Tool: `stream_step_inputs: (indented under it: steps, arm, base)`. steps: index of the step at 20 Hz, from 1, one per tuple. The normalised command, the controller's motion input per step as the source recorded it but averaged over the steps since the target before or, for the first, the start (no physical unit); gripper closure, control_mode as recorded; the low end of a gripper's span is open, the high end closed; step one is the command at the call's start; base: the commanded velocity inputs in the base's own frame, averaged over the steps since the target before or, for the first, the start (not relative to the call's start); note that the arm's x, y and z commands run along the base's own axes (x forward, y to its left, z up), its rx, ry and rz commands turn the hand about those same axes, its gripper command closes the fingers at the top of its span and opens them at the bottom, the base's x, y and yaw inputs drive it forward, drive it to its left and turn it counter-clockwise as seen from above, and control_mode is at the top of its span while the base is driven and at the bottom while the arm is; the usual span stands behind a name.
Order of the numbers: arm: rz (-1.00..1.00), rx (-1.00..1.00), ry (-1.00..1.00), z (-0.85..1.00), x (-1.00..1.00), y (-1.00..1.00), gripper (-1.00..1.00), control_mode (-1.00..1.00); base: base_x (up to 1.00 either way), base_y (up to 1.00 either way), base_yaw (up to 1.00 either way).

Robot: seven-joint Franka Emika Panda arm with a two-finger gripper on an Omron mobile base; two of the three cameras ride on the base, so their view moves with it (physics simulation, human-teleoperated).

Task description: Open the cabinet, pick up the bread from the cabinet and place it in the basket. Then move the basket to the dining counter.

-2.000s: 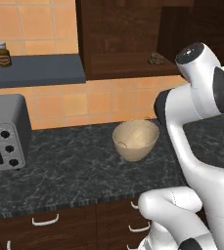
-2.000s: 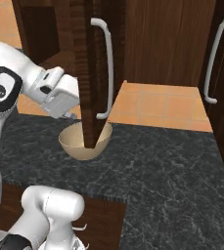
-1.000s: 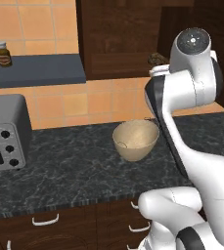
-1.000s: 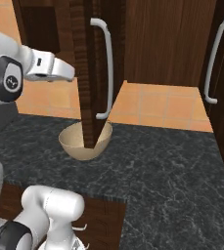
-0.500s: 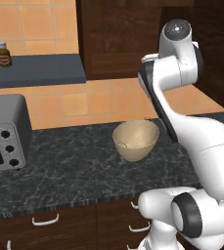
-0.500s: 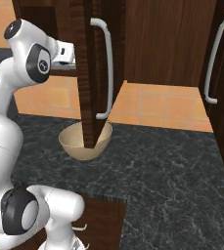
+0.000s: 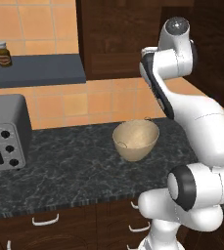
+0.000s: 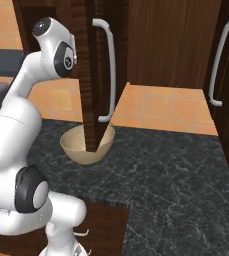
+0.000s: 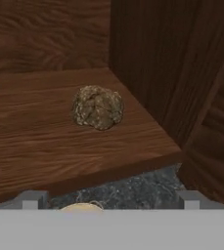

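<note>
Fingers (image 9: 111, 199) apart, short of bread (image 9: 98, 107)

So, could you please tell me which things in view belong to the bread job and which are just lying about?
Part of the job:
- cabinet, door swung open
- bread, lying on the cabinet shelf
- basket, on the black worktop

Just lying about:
- toaster oven
- small jar on the grey shelf
- second cabinet handle

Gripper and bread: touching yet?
Apart. In the hand view the bread lies alone on the cabinet shelf, with bare wood between it and the gripper, whose fingertips stand at the bottom edge.
</note>
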Motion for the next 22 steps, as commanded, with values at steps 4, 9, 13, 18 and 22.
stream_step_inputs:
  steps: [4, 9, 13, 18, 22]
  arm:
    - [0.00, 0.03, 0.00, 0.00, 0.67, -0.08, -1.00, -1.00]
    - [0.00, 0.00, -0.01, -0.06, 0.47, -0.12, -1.00, -1.00]
    - [0.00, 0.00, 0.00, -0.16, 0.51, -0.11, -1.00, -1.00]
    - [0.00, 0.00, 0.00, -0.14, 0.46, -0.13, -1.00, -1.00]
    - [0.00, 0.00, 0.00, -0.27, 0.27, -0.14, -1.00, -1.00]
  base:
    - [0.00, 0.00, 0.00]
    - [0.00, 0.00, 0.00]
    - [0.00, 0.00, 0.00]
    - [0.00, 0.00, 0.00]
    - [0.00, 0.00, 0.00]
